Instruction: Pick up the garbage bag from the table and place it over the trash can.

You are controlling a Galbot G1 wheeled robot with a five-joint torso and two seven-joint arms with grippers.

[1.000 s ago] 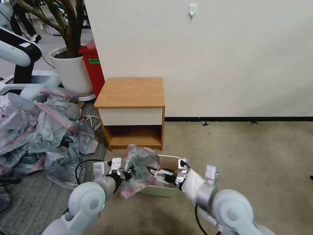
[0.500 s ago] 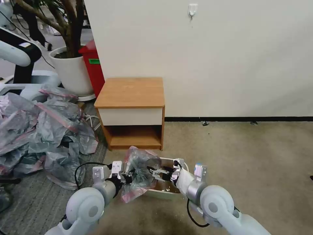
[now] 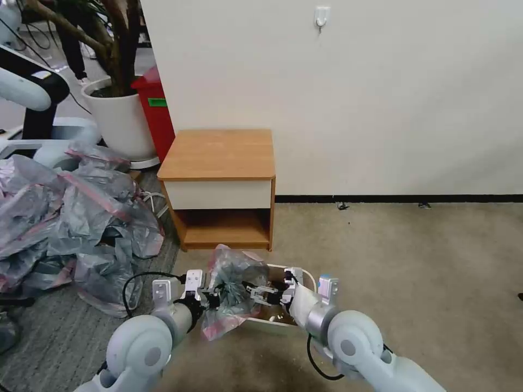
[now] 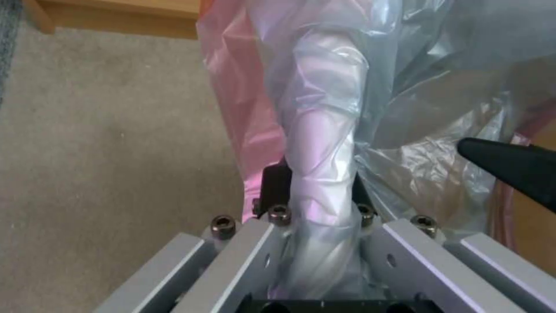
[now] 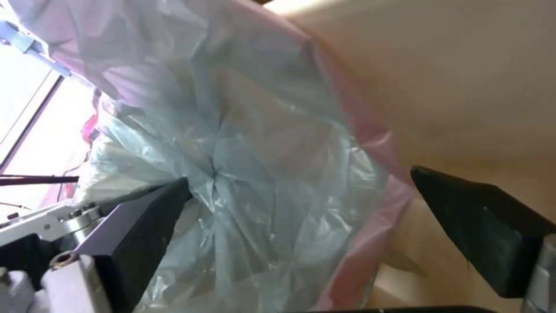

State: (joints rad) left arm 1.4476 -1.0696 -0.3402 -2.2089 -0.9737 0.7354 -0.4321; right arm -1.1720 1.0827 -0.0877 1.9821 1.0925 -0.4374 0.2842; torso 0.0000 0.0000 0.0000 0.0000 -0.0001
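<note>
The garbage bag (image 3: 231,291) hangs bunched over the near-left corner of the trash can (image 3: 283,322), which sits on the carpet (image 3: 414,261) in front of the table (image 3: 220,185). The table top is bare wood.

The left gripper (image 3: 215,296) is clamped on the bag. In the left wrist view, a twisted rope of grey plastic (image 4: 321,174) runs straight down between its 2 jaws, pinched tight, with the pink rim band (image 4: 237,108) falling just to one side of them. The rest of the bag balloons outward beyond the jaw tips.

The right gripper (image 3: 260,294) reaches in from the other side, over the mouth of the trash can. Its jaws stand spread apart. In the right wrist view, the 2 dark fingers (image 5: 150,226) flank a crumpled fan of the bag; the grey film and its pink edge lie in the gap between them, close against 1 finger, clear of the other. The cream inner wall of the can sits behind the bag.

A heap of similar bags (image 3: 71,218) lies on the floor well off to the left.
</note>
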